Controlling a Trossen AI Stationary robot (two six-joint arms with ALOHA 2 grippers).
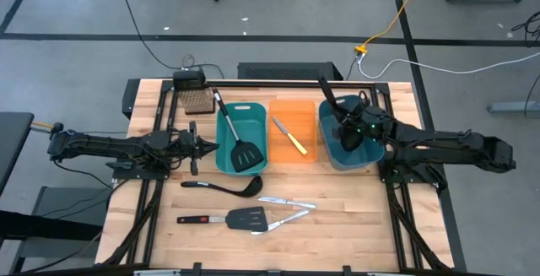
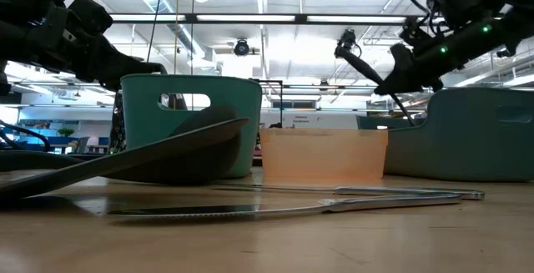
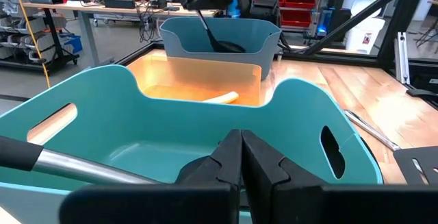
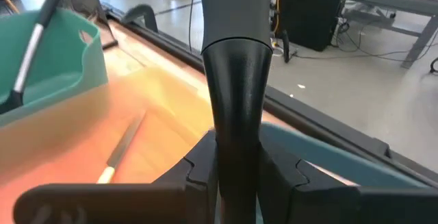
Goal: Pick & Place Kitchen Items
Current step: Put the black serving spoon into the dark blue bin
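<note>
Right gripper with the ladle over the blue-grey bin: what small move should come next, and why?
Probably lower a little and open. The right gripper is shut on the ladle, whose bowl sits inside the blue-grey bin while its handle sticks up past the rim. The left gripper waits beside the teal bin, jaws shut.

Overhead, table-level, 2 wrist cams; all prob. share bins (image 1: pixel 293 132).

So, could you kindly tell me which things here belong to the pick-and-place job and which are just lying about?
Job:
- ladle clamped in the right gripper
- spatula in the teal bin
- yellow-handled knife
- ladle on the table
- red-marked spatula
- silver knives

Lying about:
- black box
- cables
</note>
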